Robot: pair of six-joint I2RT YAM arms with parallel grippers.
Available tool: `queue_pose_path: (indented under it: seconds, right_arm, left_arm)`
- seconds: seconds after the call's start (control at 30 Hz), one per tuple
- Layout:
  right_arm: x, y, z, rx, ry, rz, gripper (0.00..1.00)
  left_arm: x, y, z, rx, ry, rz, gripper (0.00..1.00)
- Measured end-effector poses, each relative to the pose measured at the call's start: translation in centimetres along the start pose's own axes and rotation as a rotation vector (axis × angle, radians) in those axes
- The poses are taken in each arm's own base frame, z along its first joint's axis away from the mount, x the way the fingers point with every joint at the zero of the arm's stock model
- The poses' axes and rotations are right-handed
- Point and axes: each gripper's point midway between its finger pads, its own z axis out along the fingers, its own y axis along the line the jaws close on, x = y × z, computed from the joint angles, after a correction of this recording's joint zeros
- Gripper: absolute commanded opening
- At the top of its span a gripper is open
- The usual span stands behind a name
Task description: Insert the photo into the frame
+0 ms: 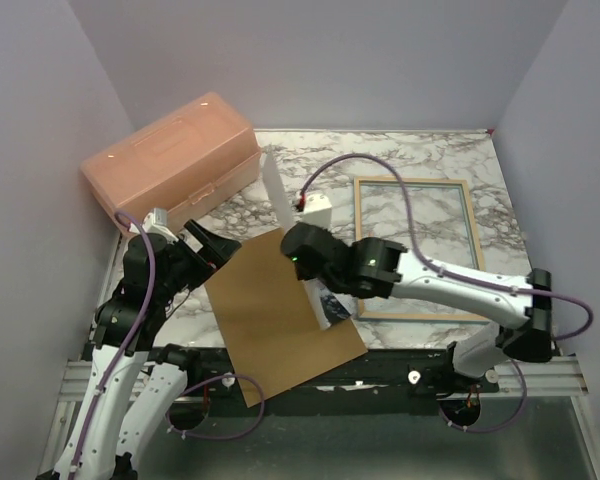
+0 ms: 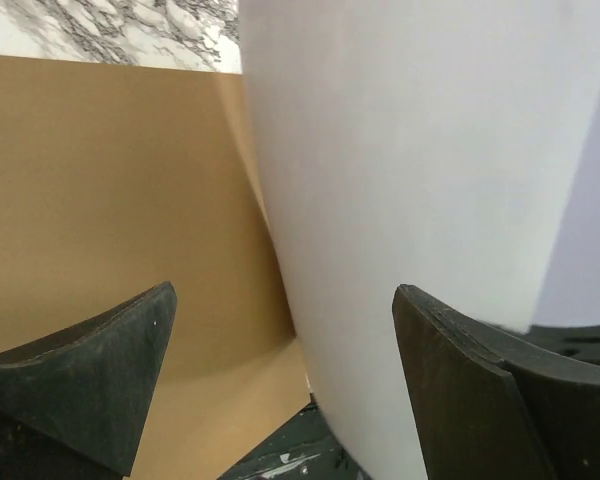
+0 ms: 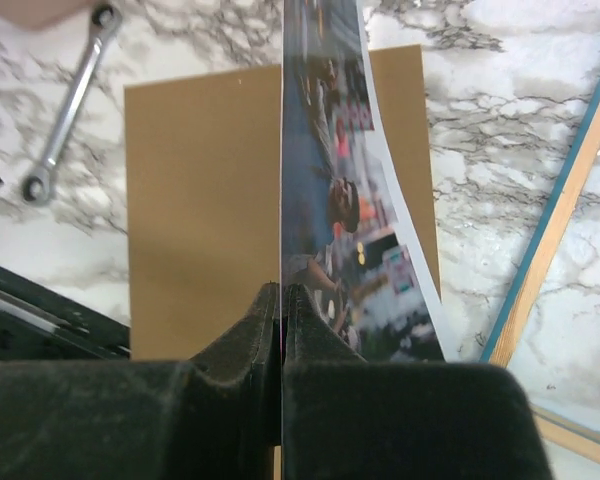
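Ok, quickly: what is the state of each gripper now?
Left gripper: open.
Right gripper: closed on the photo.

Seen from above, the light is soft and even, falling from overhead; the marble table (image 1: 420, 160) shows no glare, and my arms throw only faint, diffuse shadows. In my left wrist view the white back of the photo (image 2: 420, 180) is bright and nearly featureless, greying toward its curve, while the fingers (image 2: 100, 380) of my left gripper (image 2: 285, 290) sit dark and slightly soft. In my right wrist view the right gripper (image 3: 282, 290) is a black, unfocused mass, the photo's colours smeared, the wrench (image 3: 68, 110) crisper
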Motion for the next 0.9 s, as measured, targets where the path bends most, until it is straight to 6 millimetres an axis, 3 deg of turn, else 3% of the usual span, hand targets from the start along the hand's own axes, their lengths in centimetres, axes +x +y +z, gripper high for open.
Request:
queue_pose_path:
  seconds: [0.13, 0.27, 0.47, 0.6, 0.77, 0.9]
  right_arm:
    - [-3.1, -3.3, -2.2, -0.066, -0.058, 0.14, 0.01]
    - [-6.2, -5.9, -5.7, -0.117, -0.158, 0.249, 0.01]
    - [-10.2, -9.3, -12.1, -0.183, -0.339, 0.403, 0.0]
    - [-11.5, -12.9, -16.0, -0.175, -0.456, 0.507, 0.01]
    - [-12.1, -15.5, -18.2, -0.157, -0.526, 0.573, 0.01]
    - [-12.0, -16.5, -18.8, -0.134, -0.539, 0.593, 0.01]
  left_arm:
    - [0.0, -0.6, 0.1, 0.03, 0.009, 0.006, 0.92]
    - [0.8, -0.8, 1.3, 0.048, 0.057, 0.008, 0.92]
    - [4.3, -0.2, 4.3, 0.012, 0.216, 0.035, 0.92]
    - [7.4, -0.4, 6.3, -0.009, 0.336, 0.068, 0.92]
    - [11.5, -0.6, 8.7, -0.046, 0.471, 0.105, 0.91]
    - [15.2, -1.2, 10.9, -0.083, 0.578, 0.142, 0.91]
